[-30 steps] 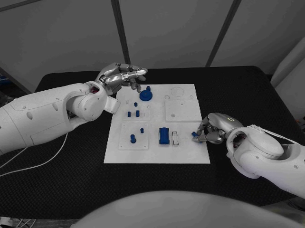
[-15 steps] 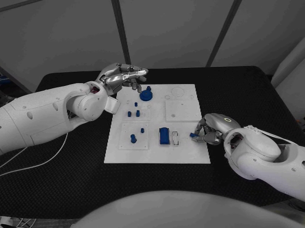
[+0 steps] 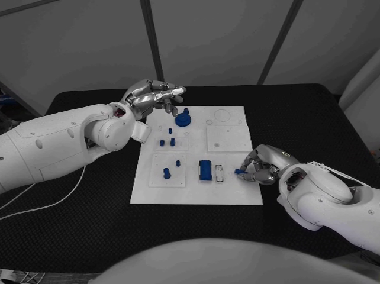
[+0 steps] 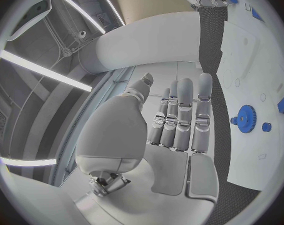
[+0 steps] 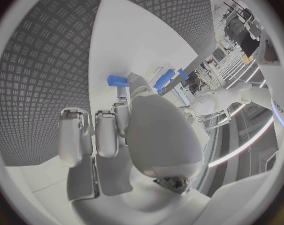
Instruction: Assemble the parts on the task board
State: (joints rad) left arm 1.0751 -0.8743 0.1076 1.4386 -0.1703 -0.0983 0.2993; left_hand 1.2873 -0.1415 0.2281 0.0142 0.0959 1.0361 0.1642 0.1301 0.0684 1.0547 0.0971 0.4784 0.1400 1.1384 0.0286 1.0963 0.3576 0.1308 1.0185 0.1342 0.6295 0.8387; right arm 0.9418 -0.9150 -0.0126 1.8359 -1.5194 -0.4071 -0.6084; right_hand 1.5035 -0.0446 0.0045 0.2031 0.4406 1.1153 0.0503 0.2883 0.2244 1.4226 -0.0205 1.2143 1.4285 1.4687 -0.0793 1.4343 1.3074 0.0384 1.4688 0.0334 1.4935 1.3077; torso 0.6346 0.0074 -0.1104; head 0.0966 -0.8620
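Observation:
The white task board (image 3: 228, 189) lies mid-table. On it stand a blue gear (image 3: 183, 119), small blue pegs (image 3: 166, 142), another peg (image 3: 165, 173) and a blue block (image 3: 205, 170). My right hand (image 3: 261, 165) hovers at the board's right edge and pinches a small blue part (image 3: 240, 171) at its fingertips. The right wrist view shows that hand (image 5: 148, 130) holding the part (image 5: 118, 80) over the board (image 5: 142, 45). My left hand (image 3: 151, 94) is over the board's far left corner, holding nothing. In the left wrist view its fingers (image 4: 179, 120) are straight, with the gear (image 4: 245, 117) beyond them.
The black table (image 3: 87, 231) surrounds the board on all sides. A white cable (image 3: 45, 198) runs across the table at the left. Raised white square plates (image 3: 226, 139) sit on the board's left and right halves.
My right hand has barely moved, still holding the small blue part. The left hand has stayed in place.

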